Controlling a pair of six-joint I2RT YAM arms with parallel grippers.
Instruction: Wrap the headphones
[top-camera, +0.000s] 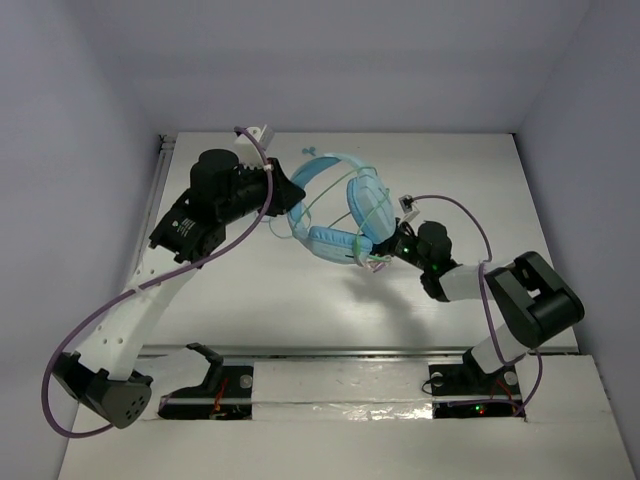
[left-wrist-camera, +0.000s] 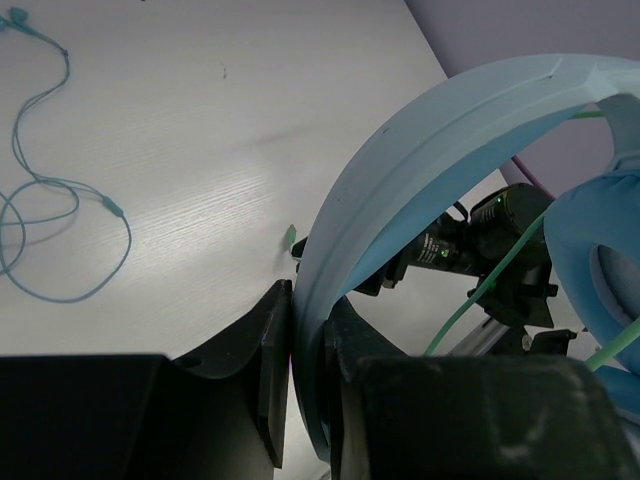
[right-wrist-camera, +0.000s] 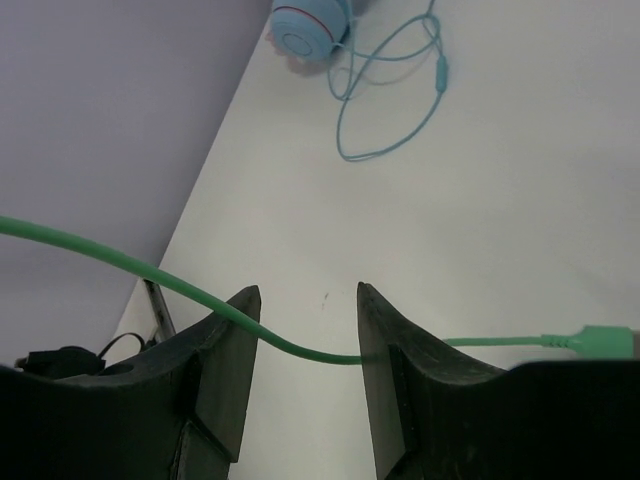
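White table (top-camera: 300, 300), plain grey-lilac walls on three sides, metal rail along the near edge.

Count: 2 arms, 2 grippers, 1 big pair of headphones (top-camera: 362, 195) w/ 2 padded oval cups and 1 light-blue headband (left-wrist-camera: 420, 170), 1 thin green cable (right-wrist-camera: 120, 262), and 1 set of teal earbuds (left-wrist-camera: 113, 208).

The headphones are held up off the table, roughly mid-table, between the two grippers, w/ their shadow on the surface below. The cups sit one above the other in the top view, and at least 2 green strands cross them.

L gripper (top-camera: 288, 197): fingers (left-wrist-camera: 270, 370) clamped on the headband, one each side, both touching it.

R gripper (right-wrist-camera: 308, 300): just beside the lower cup in the top view. Its fingers (right-wrist-camera: 228, 350) are spread w/ a gap between them. The green cable rides over the tip of one, dips across the gap and meets the other's inner face, so nothing is pinched. The cable's flat green plug (right-wrist-camera: 600, 340) shows past that finger.

The earbuds lie loose in loops on the table, apart from the headphones.

Writing: there's a small label on the R arm in the L wrist view, print too small to read.
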